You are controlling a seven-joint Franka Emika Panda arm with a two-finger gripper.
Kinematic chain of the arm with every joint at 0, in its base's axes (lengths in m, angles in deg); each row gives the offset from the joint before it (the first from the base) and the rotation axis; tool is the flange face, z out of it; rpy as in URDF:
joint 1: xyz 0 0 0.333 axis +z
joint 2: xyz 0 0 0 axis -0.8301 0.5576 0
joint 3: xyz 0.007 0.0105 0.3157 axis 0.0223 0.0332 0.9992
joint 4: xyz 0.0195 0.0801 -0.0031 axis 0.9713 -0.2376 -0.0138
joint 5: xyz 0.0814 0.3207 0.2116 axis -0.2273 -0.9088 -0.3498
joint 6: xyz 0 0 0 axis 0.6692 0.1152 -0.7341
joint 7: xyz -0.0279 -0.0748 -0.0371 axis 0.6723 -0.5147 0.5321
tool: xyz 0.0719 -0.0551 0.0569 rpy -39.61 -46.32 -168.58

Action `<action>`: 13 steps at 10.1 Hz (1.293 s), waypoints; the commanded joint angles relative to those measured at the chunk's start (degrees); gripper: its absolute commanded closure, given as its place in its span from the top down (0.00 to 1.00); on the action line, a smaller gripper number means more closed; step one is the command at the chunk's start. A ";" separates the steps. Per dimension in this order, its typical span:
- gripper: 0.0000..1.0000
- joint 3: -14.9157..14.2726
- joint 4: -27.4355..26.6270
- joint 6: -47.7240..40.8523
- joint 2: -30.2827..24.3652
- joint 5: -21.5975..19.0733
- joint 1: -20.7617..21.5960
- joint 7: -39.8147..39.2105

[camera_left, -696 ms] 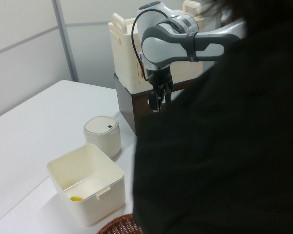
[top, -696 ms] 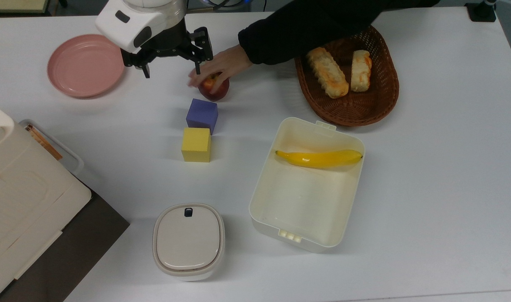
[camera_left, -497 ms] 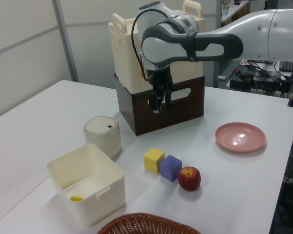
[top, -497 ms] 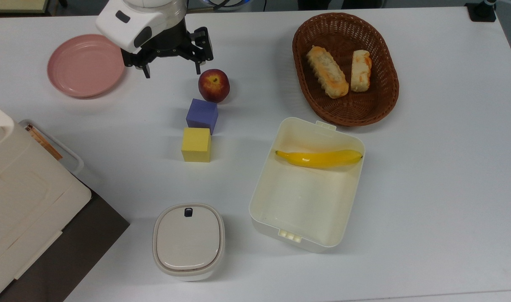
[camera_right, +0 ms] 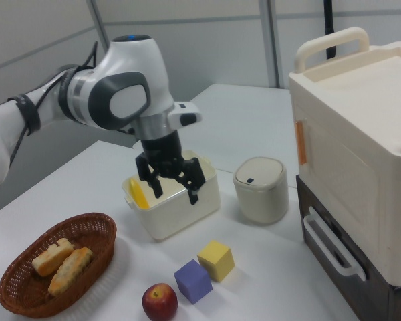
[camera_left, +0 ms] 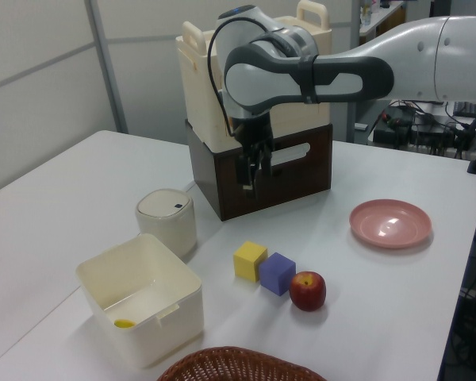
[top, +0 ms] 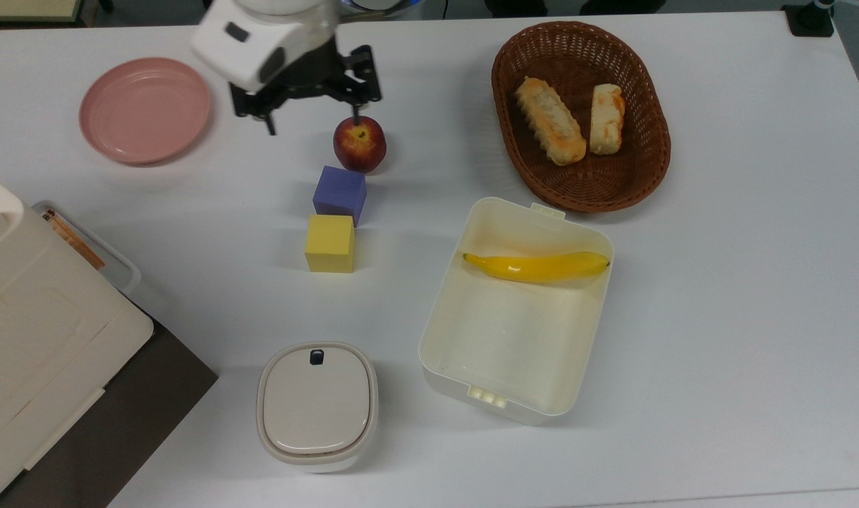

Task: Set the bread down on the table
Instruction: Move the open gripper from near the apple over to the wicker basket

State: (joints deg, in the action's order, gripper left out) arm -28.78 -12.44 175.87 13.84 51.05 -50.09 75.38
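Since the earlier frames the person's arm has gone from the table and my gripper [top: 312, 118] has shifted toward the top view's right, one fingertip now lying over the apple [top: 360, 144].

Top view: I see the jaws spread wide and holding nothing, above the table [top: 740, 296]. The bread [top: 606, 118] lies in the wicker basket [top: 644, 169] at the far right, just beside the longer loaf [top: 550, 121], well apart from the gripper. A purple cube [top: 340, 194] and a yellow cube [top: 330, 243] sit in a line nearer than the apple. A pink plate [top: 144, 109] rests at the far left. A banana [top: 535, 266] lies inside the cream bin [top: 514, 353], and a lidded white container [top: 317, 405] stands near the front.

Left view: I see the gripper [camera_left: 250, 175] hanging in the air before the brown and cream crate [camera_left: 289, 171], with the cubes [camera_left: 276, 272], apple [camera_left: 308, 290] and plate [camera_left: 390, 223] on the table below.

Right view: I see the gripper [camera_right: 174, 186] wide and empty in front of the bin [camera_right: 184, 207]; the bread [camera_right: 51, 257] lies in the basket [camera_right: 27, 294] at the right view's lower left.
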 commanded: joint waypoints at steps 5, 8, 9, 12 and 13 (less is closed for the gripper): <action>1.00 -0.26 -1.76 -4.47 -1.46 -6.35 15.83 10.87; 1.00 -0.26 -2.28 -8.01 -0.85 -6.89 24.10 15.61; 1.00 -0.26 -3.07 -8.02 -0.41 -7.16 26.65 17.02; 1.00 -0.26 -4.21 -8.28 3.01 -8.73 32.29 21.85; 1.00 -0.26 -4.30 -7.94 4.68 -11.18 32.56 23.35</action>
State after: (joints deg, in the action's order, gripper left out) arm -28.18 -16.16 168.50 16.48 43.83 -19.12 95.40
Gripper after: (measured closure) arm 0.000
